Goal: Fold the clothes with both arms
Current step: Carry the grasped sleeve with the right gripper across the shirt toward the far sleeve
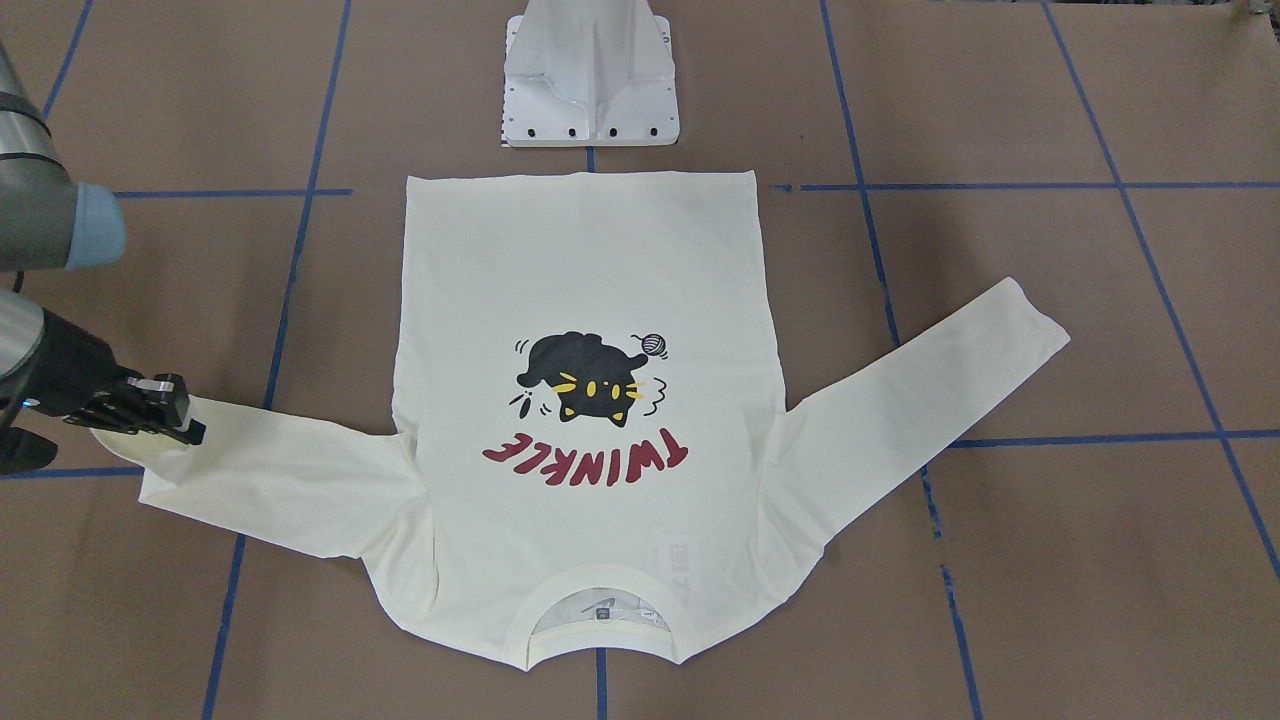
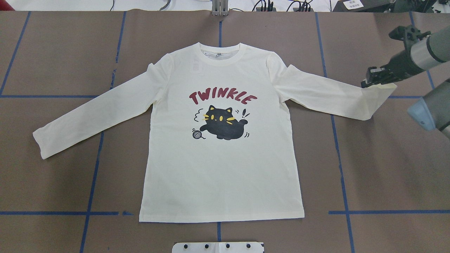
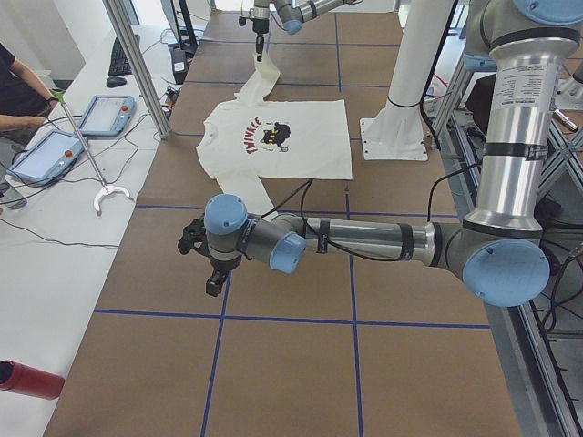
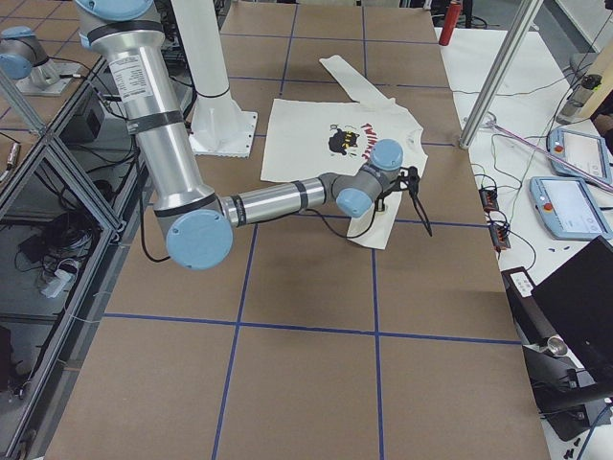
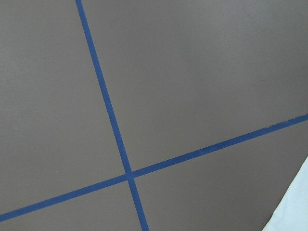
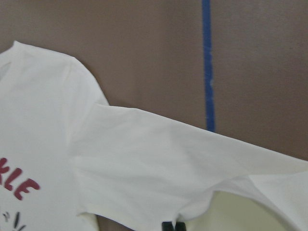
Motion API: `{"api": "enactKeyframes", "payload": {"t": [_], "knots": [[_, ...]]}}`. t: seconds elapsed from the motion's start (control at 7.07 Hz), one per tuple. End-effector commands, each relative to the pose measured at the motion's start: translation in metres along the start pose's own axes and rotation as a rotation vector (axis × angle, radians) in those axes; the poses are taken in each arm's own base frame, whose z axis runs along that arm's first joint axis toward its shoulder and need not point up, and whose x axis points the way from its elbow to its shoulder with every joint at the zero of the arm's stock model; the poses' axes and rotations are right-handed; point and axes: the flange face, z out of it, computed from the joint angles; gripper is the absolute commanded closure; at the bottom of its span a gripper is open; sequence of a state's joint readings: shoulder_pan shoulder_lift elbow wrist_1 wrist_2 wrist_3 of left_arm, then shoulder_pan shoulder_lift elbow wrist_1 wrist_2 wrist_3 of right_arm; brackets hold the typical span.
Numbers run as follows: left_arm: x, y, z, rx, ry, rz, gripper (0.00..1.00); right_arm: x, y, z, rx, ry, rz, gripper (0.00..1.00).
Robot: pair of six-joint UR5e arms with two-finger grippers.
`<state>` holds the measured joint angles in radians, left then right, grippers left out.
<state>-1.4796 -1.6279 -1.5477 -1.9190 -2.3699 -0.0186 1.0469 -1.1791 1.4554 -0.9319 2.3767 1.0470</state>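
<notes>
Overhead exterior shows the shirt (image 2: 221, 168) lying flat, print up, in the middle of the table (image 2: 386, 168) with both sleeves spread. The right gripper (image 2: 366, 83) pinches the cuff (image 2: 381, 93) of the sleeve on the robot's right and holds it a little off the table. The left gripper (image 3: 211, 280) hangs over bare table near the other sleeve (image 2: 95, 116); it is spread wide open. To fold well, the right arm should probably carry the cuff low across the chest, with the sleeve taut so the shoulder does not bunch.
</notes>
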Motion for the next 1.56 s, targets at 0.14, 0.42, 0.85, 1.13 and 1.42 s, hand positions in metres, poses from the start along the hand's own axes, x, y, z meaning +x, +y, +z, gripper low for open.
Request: {"api": "enactKeyframes", "payload": {"t": [0.14, 0.42, 0.85, 1.13, 1.42], "knots": [[-0.002, 0.004, 0.002, -0.005, 0.0, -0.001, 0.0, -0.215, -0.03, 0.047, 0.067, -0.083, 0.055, 1.0], [-0.004, 0.005, 0.003, -0.007, -0.001, -0.004, 0.0, -0.369, -0.012, 0.076, 0.242, -0.128, 0.114, 1.0], [-0.005, 0.006, 0.003, -0.008, -0.001, -0.007, 0.0, -0.46, 0.045, 0.168, 0.36, -0.057, 0.105, 1.0], [-0.004, 0.005, 0.003, -0.007, -0.001, -0.006, 0.0, -0.467, 0.084, 0.206, 0.393, -0.021, 0.081, 1.0], [-0.005, 0.006, 0.003, -0.008, -0.001, -0.007, 0.0, -0.505, 0.106, 0.225, 0.394, -0.004, 0.059, 1.0]]}}
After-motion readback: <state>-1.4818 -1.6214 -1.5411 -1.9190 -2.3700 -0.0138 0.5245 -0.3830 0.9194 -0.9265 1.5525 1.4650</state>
